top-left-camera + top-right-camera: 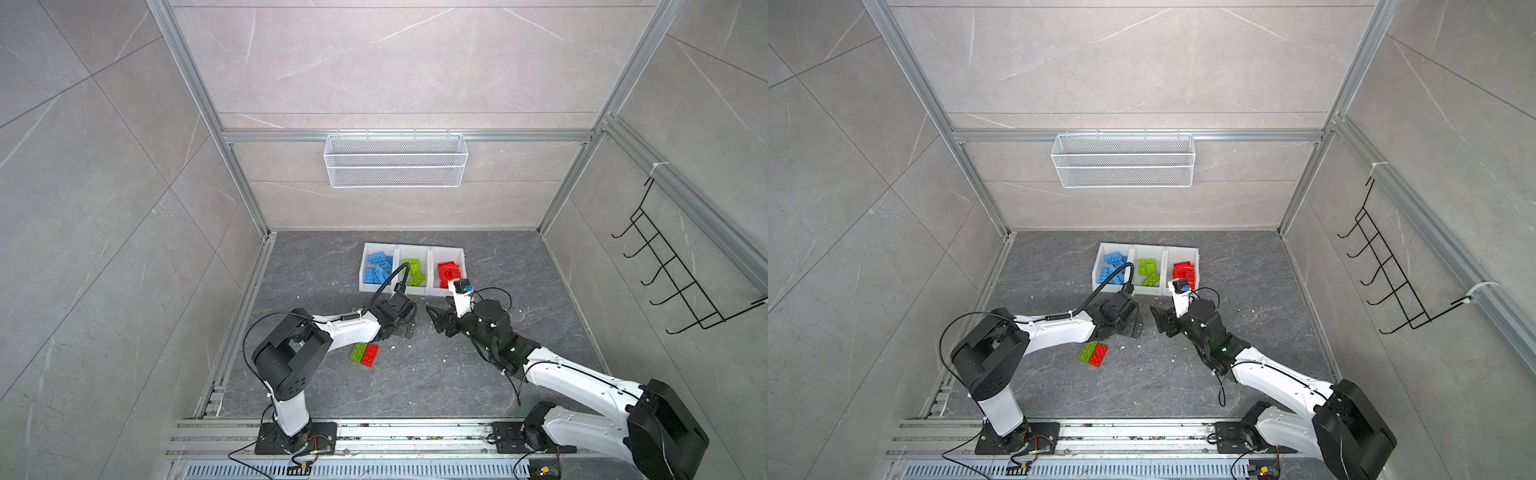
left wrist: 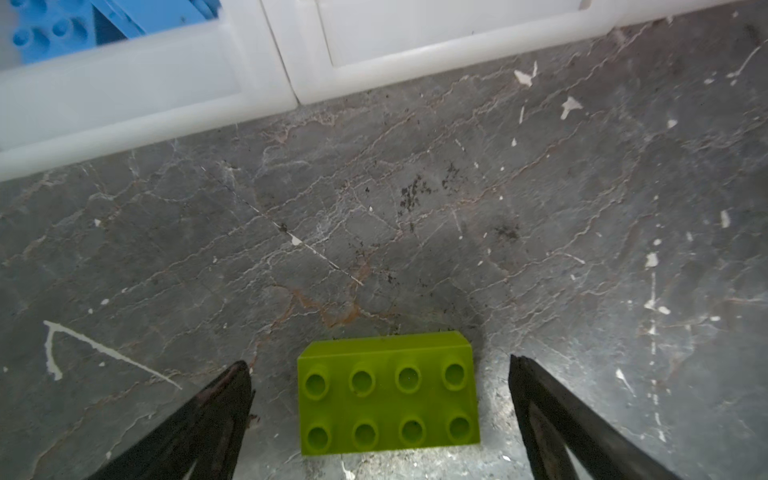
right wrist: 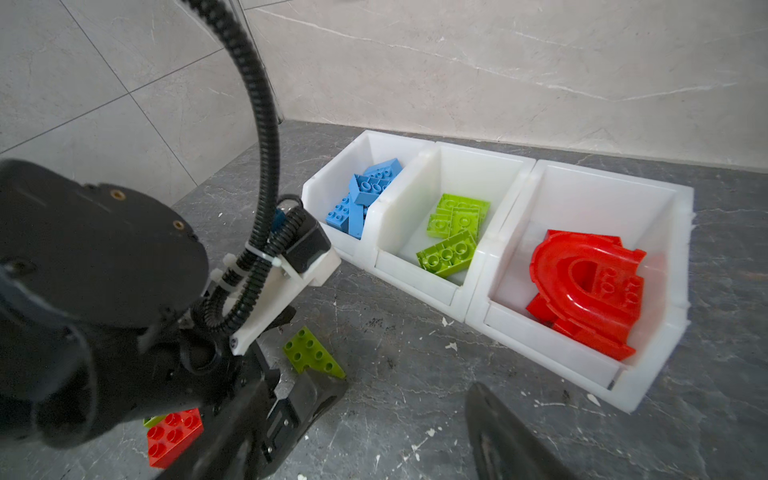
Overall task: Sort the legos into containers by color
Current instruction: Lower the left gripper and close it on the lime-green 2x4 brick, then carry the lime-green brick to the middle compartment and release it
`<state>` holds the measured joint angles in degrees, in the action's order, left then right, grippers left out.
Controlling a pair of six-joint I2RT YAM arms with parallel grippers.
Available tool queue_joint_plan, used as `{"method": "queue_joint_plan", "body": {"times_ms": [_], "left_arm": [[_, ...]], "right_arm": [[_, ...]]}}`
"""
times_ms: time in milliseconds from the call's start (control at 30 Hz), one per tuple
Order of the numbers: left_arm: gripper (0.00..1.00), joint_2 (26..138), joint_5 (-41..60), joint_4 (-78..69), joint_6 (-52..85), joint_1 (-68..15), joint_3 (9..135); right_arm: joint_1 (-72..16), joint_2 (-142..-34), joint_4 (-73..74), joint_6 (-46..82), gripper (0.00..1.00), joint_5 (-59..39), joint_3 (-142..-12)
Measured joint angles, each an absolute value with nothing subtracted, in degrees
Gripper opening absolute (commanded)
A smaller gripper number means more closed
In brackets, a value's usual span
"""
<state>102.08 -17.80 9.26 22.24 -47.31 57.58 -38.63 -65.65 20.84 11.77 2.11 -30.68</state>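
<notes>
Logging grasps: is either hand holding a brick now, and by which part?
Nothing is held. The left hand stands open around a green brick lying on the table, gaps on both sides; the right hand is open and empty.

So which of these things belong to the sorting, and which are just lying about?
Job: bins, sorted bricks, green brick at the left gripper, red brick and second green brick side by side.
Lying about: mesh basket, hook rack, white flecks.
</notes>
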Motion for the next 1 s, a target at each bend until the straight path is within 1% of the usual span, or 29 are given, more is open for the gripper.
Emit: {"method": "queue_joint_plan", "body": {"times_ms": [167, 333, 500, 600, 633, 700, 767, 833, 1000], "left_arm": [[0.95, 103.5, -17.9, 9.3, 22.3, -47.3, 57.6], [0.88, 104.3, -17.4, 8.6, 22.3, -47.2, 57.8], [0.77, 104.4, -17.4, 8.3, 22.2, -47.2, 57.9], [0.73, 104.4, -17.4, 8.3, 22.3, -47.2, 57.9], [0.70, 104.4, -17.4, 8.3, 22.3, -47.2, 57.9], [0.61, 104.4, -17.3, 8.3, 22.3, -47.2, 57.9], [0.46, 104.1, -17.4, 8.6, 21.8, -47.2, 58.0], [0.39, 103.6, -17.3, 9.7, 21.5, -47.1, 58.5], [0.38, 102.5, -17.2, 12.8, 19.1, -46.5, 64.6]], "right_arm": [[-38.6, -64.1, 20.9, 11.8, 0.78, 3.9, -30.5], [-38.6, -63.9, 20.9, 11.8, 0.78, 4.6, -30.3], [-38.6, -63.9, 20.9, 11.8, 0.78, 5.0, -30.3], [-38.6, -63.9, 20.9, 11.8, 0.78, 5.4, -30.3], [-38.6, -63.7, 20.9, 11.8, 0.78, 5.6, -30.2], [-38.6, -63.1, 20.9, 12.0, 0.78, 6.2, -29.7], [-38.6, -62.3, 21.0, 12.0, 0.78, 6.8, -29.2], [-38.6, -61.7, 21.1, 12.2, 0.79, 7.5, -28.9], [-38.6, -60.0, 21.3, 12.4, 0.79, 9.1, -28.5]]}}
